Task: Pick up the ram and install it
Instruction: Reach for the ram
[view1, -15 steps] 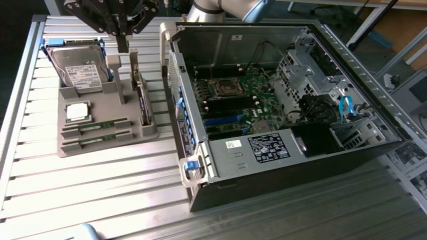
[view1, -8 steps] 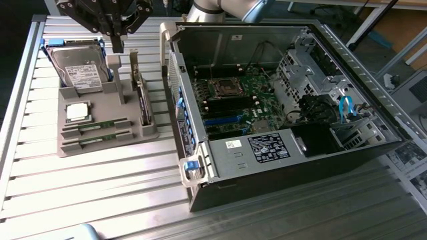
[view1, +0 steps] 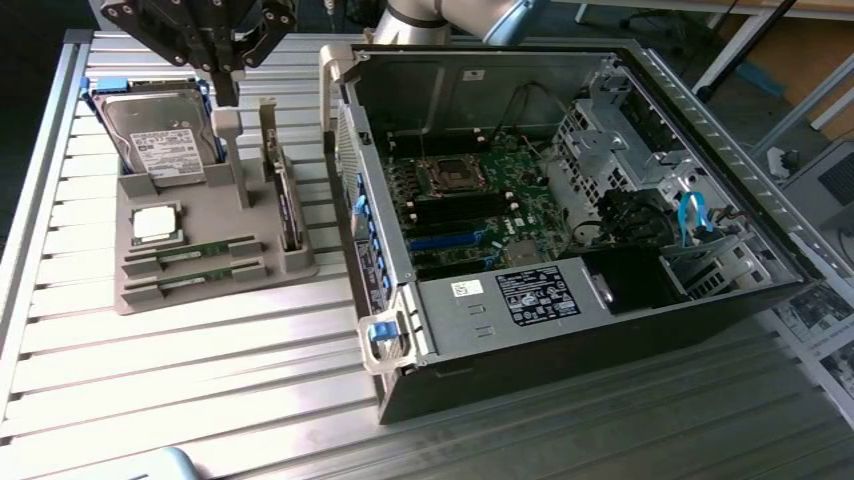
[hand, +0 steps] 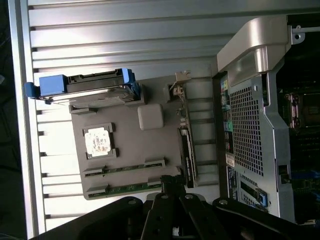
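where it lies, the ram (view1: 200, 279) points toward the case (view1: 507, 375).

The black gripper (view1: 228, 85) hangs pointing straight down at the exterior view's upper left, jaws pressed together, below the grey arm (view1: 441, 18).

On my slatted metal surface (view1: 200, 380), the grey plastic tray (view1: 147, 300) sits at the exterior view's left of the open black computer case (view1: 400, 80). In the tray, the silver hard drive (view1: 160, 140) is at the back and the square silver processor chip (view1: 156, 222) before it, then one thin green ram stick (view1: 200, 252), with a second ram stick (view1: 200, 281) frontmost.
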